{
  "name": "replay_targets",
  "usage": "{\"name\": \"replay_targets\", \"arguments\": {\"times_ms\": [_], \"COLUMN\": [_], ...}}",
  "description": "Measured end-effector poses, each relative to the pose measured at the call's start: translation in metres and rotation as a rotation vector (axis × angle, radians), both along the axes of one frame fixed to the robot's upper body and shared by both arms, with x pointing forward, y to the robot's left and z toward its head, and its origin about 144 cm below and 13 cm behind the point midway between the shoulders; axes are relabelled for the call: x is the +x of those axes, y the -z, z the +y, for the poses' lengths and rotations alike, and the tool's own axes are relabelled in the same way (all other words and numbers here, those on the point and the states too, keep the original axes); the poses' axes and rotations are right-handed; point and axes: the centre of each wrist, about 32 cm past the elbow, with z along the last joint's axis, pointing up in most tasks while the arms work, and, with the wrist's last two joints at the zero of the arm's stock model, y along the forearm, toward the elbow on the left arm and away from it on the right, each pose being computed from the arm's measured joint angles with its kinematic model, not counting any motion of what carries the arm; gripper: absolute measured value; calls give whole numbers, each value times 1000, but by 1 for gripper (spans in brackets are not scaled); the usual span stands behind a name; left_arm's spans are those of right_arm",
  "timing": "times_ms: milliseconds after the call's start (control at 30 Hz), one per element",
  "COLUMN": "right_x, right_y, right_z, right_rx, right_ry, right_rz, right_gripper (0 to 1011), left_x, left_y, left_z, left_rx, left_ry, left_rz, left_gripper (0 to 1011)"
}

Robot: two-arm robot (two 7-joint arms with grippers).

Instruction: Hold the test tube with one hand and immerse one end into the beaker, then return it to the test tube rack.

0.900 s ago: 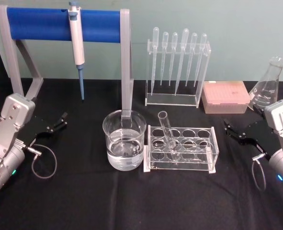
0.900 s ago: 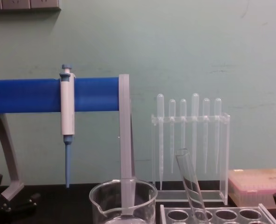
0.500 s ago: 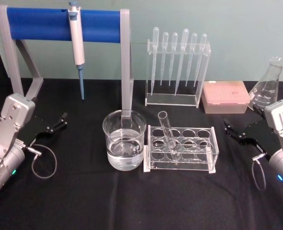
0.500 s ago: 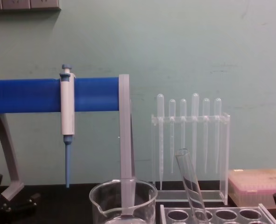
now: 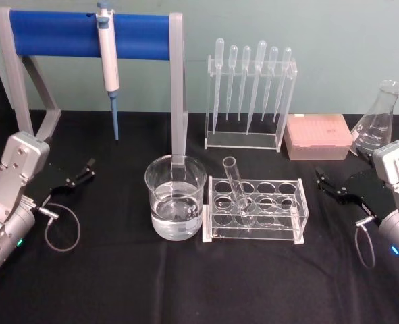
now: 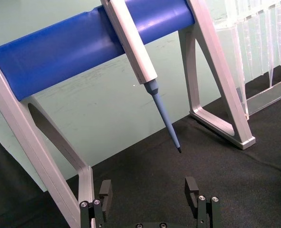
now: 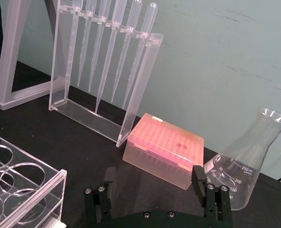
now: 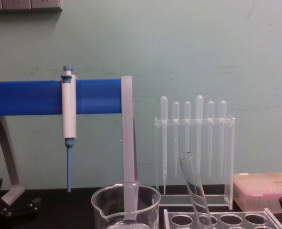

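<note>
Left gripper (image 5: 83, 173) sits low at the table's (image 5: 185, 283) left side, fingers spread apart, nothing between them; the left wrist view shows the same gap (image 6: 148, 190). Right gripper (image 5: 324, 182) sits low at the right side, fingers likewise spread and empty (image 7: 153, 175).

Centre, between the two: beaker (image 5: 175, 196), wide clear glass with a spout, clear liquid to roughly half height. Just to its right, the clear rack (image 5: 287, 216) with two rows of round holes. The test tube (image 5: 236, 192) stands in a hole toward the rack's left end: clear glass, round bottom down, open rim up, leaning with its rim tipped toward the beaker side. The chest view shows the same lean (image 8: 194, 188). Neither gripper touches it.

The beaker stands between the left gripper and the tube. Bare black cloth lies between the right gripper and the rack.

Farther back: pink box (image 5: 318, 135) and flask (image 5: 378, 121) at right; pipettes (image 5: 250, 74) hanging in a clear holder at centre; blue-barred stand (image 5: 57, 34) at left, with a white-and-blue pipettor (image 5: 108, 61) hanging from it.
</note>
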Motion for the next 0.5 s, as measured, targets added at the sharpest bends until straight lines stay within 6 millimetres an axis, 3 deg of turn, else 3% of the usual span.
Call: {"name": "replay_targets", "arguments": {"times_ms": [367,500], "right_x": [0,1], "right_y": [0,-12], "right_z": [0,-1], "right_rx": [0,31], "right_ry": [0,-20], "right_rz": [0,-15], "right_gripper": [1002,1002], "left_x": [0,0], "left_y": [0,0], "left_z": [0,0], "left_rx": [0,0], "left_ry": [0,0], "left_rz": [0,0], "left_gripper": [1000,1000]}}
